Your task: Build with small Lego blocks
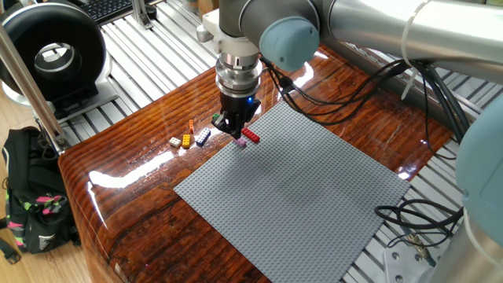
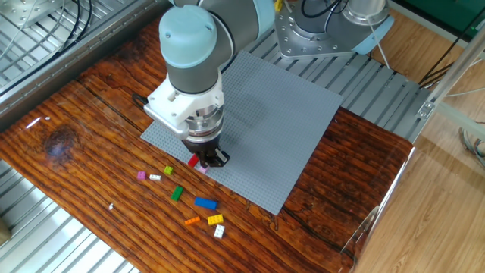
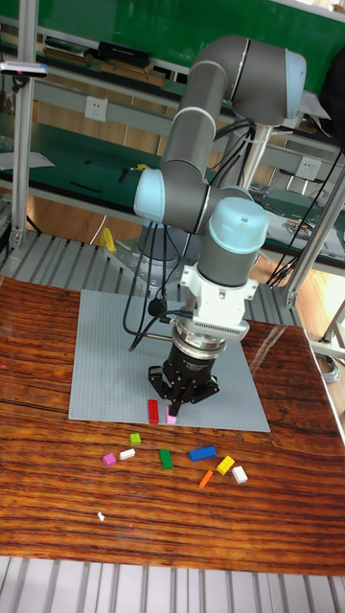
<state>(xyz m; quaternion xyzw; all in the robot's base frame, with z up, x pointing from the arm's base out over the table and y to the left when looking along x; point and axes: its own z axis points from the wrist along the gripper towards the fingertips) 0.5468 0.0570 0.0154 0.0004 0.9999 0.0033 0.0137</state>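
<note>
While hand (image 3: 179, 395) hovers, red brick (image 3: 152, 411) beside, pink brick (image 3: 172, 419) seemingly beneath.

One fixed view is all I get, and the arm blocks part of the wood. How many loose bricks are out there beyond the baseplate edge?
Observer: Eight show in the other fixed view. They are scattered on the wood, from a magenta brick at one end to a white brick at the other.
Operator: Any of those touching the red one?
Observer: No. In the tall fixed view the red brick sits on the baseplate near its front edge. Only a pink brick is beside it, with a gap between them. The loose ones all lie off the plate.
</note>
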